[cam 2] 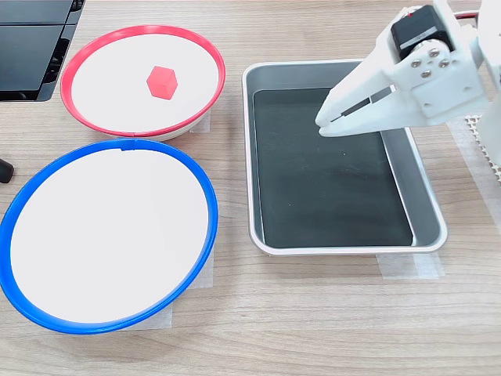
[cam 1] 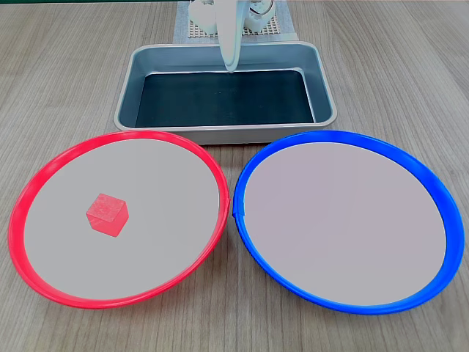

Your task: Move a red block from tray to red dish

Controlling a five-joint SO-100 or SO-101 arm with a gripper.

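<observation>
The red block [cam 1: 107, 214] [cam 2: 162, 82] rests on the pale centre of the red dish [cam 1: 44, 172] [cam 2: 102, 37], left of its middle in the first exterior view. The silver tray [cam 1: 139, 62] [cam 2: 427, 207] holds nothing on its black bottom. My white gripper [cam 1: 231, 67] [cam 2: 322, 124] hangs above the tray, far from the block, its jaws shut with nothing between them.
A blue-rimmed dish [cam 1: 440, 198] [cam 2: 200, 184] of the same size lies beside the red one, nothing in it. A white mesh mat [cam 1: 194, 29] lies under the arm's base behind the tray. Dark equipment [cam 2: 31, 39] sits at the second exterior view's top left corner.
</observation>
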